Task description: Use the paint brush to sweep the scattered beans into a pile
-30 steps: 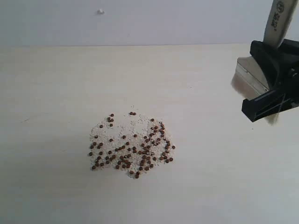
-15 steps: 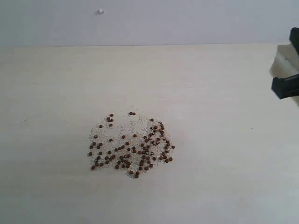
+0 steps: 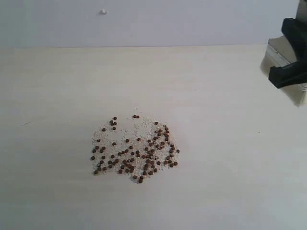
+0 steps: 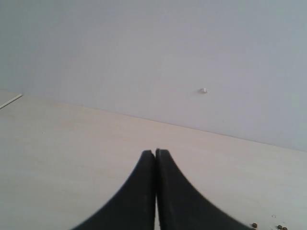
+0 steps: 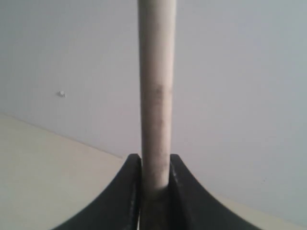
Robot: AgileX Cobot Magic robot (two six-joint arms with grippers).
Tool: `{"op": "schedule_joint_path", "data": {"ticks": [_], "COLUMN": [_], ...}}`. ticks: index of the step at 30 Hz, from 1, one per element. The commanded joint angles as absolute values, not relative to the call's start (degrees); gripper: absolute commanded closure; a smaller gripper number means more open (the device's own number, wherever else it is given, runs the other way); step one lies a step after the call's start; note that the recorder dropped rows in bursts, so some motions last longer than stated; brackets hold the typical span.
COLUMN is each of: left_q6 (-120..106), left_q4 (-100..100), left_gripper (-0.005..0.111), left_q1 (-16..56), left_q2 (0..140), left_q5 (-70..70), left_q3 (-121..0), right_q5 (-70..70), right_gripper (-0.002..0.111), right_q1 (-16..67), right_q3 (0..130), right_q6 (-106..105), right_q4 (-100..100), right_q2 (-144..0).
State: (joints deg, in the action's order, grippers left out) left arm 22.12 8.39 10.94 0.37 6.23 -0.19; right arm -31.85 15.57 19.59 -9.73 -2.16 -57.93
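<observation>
The beans (image 3: 136, 151) lie in one loose reddish-brown cluster on whitish crumbs near the middle of the pale table (image 3: 57, 86). A few beans (image 4: 280, 227) show at one corner of the left wrist view. My right gripper (image 3: 290, 62) is at the far right edge of the exterior view, well off from the cluster, shut on the paint brush (image 3: 280, 50), whose silver ferrule shows. The pale handle of the paint brush (image 5: 156, 96) rises between the black fingers of my right gripper (image 5: 155, 160). My left gripper (image 4: 155, 152) is shut with nothing in it and is not seen in the exterior view.
A pale grey wall (image 3: 153, 21) stands behind the table, with a small white speck (image 3: 103, 11) on it. Bare tabletop surrounds the cluster on every side.
The right gripper with the brush moved right toward the frame edge, then came back a little to the left and higher. The bean cluster has not changed.
</observation>
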Motion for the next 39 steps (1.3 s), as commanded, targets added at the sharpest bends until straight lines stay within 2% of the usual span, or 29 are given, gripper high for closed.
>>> {"op": "schedule_joint_path", "data": {"ticks": [1,7,13,17,28,39], "left_q6": [22.7,22.7,22.7,22.7,22.7,22.7], "left_q4": [8.3,8.3,8.4,8.4,8.4,8.4], "left_gripper": [0.107,0.107,0.107,0.107,0.107,0.107], "left_q1": [10.8,10.8,10.8,10.8,10.8,10.8], "left_q2": [0.0,0.0,0.0,0.0,0.0,0.0], "left_q5": [6.3,6.3,6.3,6.3,6.3,6.3], "left_q3": [0.0,0.0,0.0,0.0,0.0,0.0], "right_q5": [-31.6,-28.2,-36.8,-43.5,-55.5,-52.1], "right_gripper": [0.108,0.108,0.108,0.108,0.108,0.108], "right_q1": [15.3,23.1,35.0,42.8,54.6,55.3], "right_q3": [24.8,28.9,32.2,35.6,38.4,38.4], "right_q6": [-10.3,-17.2,-48.1,-57.3,-58.1,-45.3], "right_q4": [-3.6,2.0,41.8,55.7,74.5,72.9], "right_q2": [-67.5,-79.5,-87.9,-92.6,-103.3,-106.9]}}
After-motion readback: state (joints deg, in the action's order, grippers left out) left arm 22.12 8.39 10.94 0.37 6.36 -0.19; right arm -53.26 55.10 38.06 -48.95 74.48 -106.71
